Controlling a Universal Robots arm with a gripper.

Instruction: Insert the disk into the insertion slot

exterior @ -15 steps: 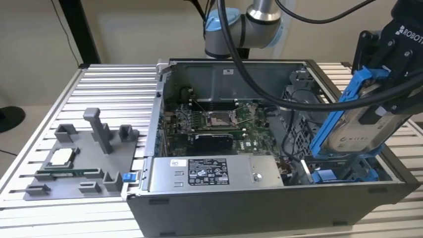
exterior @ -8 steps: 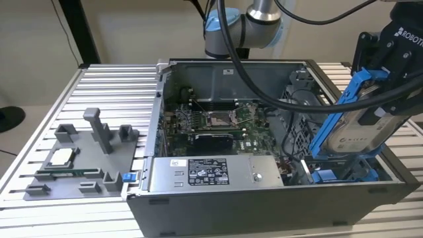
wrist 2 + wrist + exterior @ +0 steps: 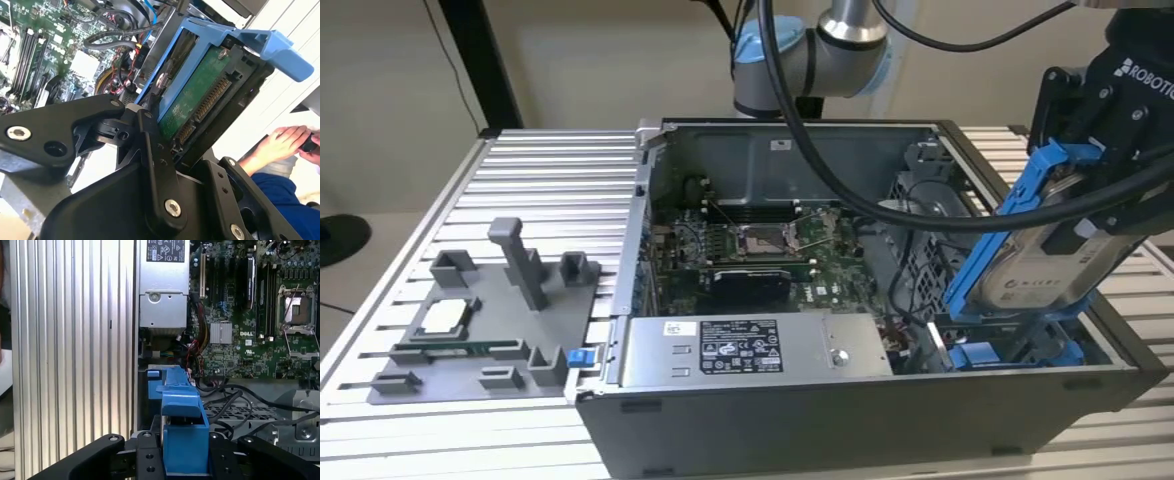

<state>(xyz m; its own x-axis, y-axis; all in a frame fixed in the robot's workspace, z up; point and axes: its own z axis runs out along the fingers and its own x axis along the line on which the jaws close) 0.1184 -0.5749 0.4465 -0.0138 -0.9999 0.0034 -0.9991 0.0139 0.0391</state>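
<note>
My gripper (image 3: 1083,212) is shut on the disk (image 3: 1047,275), a silver-grey drive with a white label in a bright blue carrier bracket (image 3: 1003,225). In the exterior view it hangs tilted at the right end of the open computer case, its lower end just above the insertion slot (image 3: 1001,352) with blue rails and base. The second wrist view shows the disk's green circuit-board side (image 3: 200,95) clamped between black fingers (image 3: 150,135). In the first wrist view the blue bracket (image 3: 182,430) sits between the fingers, with the slot's blue rail (image 3: 151,390) just beyond it.
A silver power supply box (image 3: 720,350) lies beside the slot, and the motherboard (image 3: 747,250) behind it. Thick black cables (image 3: 881,210) cross over the case. A grey fixture tray (image 3: 480,330) stands on the ribbed table (image 3: 547,170). A person's hand (image 3: 280,142) rests nearby.
</note>
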